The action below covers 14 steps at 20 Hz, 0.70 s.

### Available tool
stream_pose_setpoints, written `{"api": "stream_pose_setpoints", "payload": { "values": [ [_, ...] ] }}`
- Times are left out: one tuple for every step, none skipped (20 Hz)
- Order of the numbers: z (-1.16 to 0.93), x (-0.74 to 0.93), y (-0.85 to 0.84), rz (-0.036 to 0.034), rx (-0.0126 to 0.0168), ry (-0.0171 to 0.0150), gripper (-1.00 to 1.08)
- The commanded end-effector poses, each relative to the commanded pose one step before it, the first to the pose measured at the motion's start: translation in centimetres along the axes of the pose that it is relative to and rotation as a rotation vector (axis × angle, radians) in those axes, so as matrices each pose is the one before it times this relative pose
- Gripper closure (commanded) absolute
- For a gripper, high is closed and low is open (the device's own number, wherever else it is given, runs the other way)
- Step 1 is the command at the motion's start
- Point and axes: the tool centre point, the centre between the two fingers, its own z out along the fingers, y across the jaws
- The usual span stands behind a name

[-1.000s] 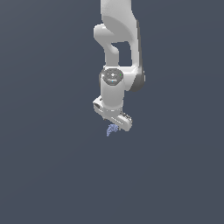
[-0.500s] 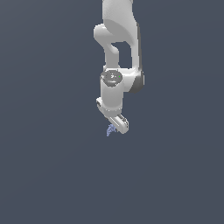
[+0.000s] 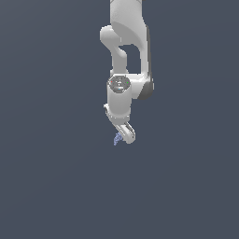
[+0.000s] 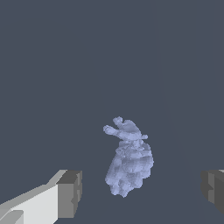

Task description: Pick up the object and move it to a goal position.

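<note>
The object (image 4: 128, 159) is a small, pale periwinkle-blue lump with a rough, bumpy surface, broader through its body and ending in a narrower, knobbly part that spreads into a few stubby lobes. In the wrist view it sits between the two fingers of the hand, nearer to the finger (image 4: 69, 194) with the white body and grey pad than to the other grey pad at the opposite edge of the picture. Clear gaps of plain background show on both sides of it, so neither pad touches it there. The hand's fingers are spread wide and have hold of nothing.

In the exterior view the object (image 3: 117, 138) appears as a tiny blue speck right at the tip of the hand (image 3: 126, 134), on the side toward the exterior view's left. It is much smaller than the hand. From this view it is too small to tell whether it touches the fingertip.

The hand hangs below the white Panda arm (image 3: 127, 51), which comes down from the top of the picture. The wrist joint (image 3: 119, 85), with its round grey cap, faces the camera, and the hand below it is turned at an angle toward the exterior view's right.

All around is a flat, dark slate-grey surface (image 3: 56, 177) with no visible edge or marking.
</note>
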Motion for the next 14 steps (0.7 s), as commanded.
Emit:
{"api": "stream_pose_setpoints", "payload": {
  "values": [
    [0.026,-0.001,0.014,0.00808,0.00042,0.00026,-0.92],
    [-0.013,-0.002,-0.008,-0.00489,-0.00031,-0.00018,-0.92],
    [0.034,-0.002,0.000,0.00000,0.00000,0.00000,-0.92],
    [0.101,-0.007,-0.001,0.00000,0.00000,0.00000,-0.92],
    [0.166,0.013,0.014,0.00049,0.00002,0.00001,-0.92],
    [0.234,-0.016,-0.001,0.00000,0.00000,0.00000,-0.92],
    [0.299,0.004,0.015,0.00049,0.00001,0.00002,-0.92],
    [0.363,-0.001,0.015,0.00049,0.00001,0.00002,-0.92],
    [0.427,-0.006,0.016,0.00049,0.00000,0.00002,-0.92],
    [0.489,-0.011,0.016,0.00049,0.00000,0.00003,-0.92],
    [0.546,-0.005,0.022,0.00069,0.00000,0.00004,-0.92],
    [0.526,-0.002,0.020,0.00069,0.00001,0.00004,-0.92],
    [0.459,-0.004,0.010,0.00049,0.00002,0.00002,-0.92],
    [0.393,-0.020,-0.011,0.00000,0.00000,0.00000,-0.92]
  ]
}}
